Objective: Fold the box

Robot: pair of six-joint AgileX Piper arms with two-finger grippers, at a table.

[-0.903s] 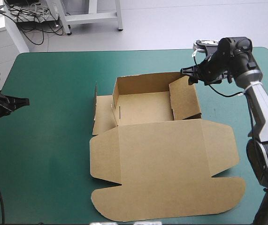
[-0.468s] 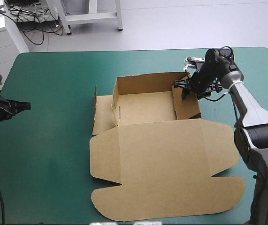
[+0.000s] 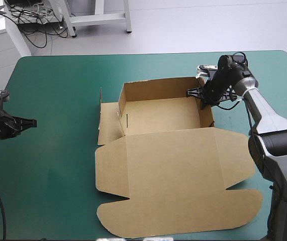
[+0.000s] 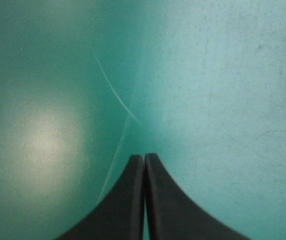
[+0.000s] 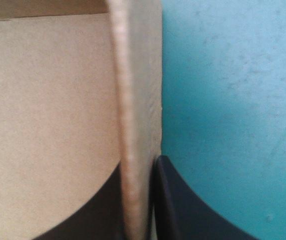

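The brown box point(image 3: 158, 114) sits mid-table as an open tray, with its back wall up and its big lid point(image 3: 173, 175) flat toward the near edge. A side flap point(image 3: 108, 125) lies flat on its left. My right gripper point(image 3: 199, 93) is at the far end of the tray's right wall, closing on the box. In the right wrist view the wall's edge point(image 5: 132, 100) stands between the two black fingers point(image 5: 175, 200), which sit one on each side of it. My left gripper point(image 3: 30, 122) is shut near the table's left edge, holding nothing, over bare teal-green cover point(image 4: 208, 75).
A wide strip of teal-green cover point(image 3: 58, 90) lies between the left gripper and the box. The lid's rounded front edge point(image 3: 183, 231) reaches close to the table's near edge. To the right of the tray the cover point(image 5: 233, 100) runs on to the table's right edge.
My right gripper came down and is closing on the tray's right wall. That wall leaned inward before and now stands upright. The left gripper crept slightly toward the box.
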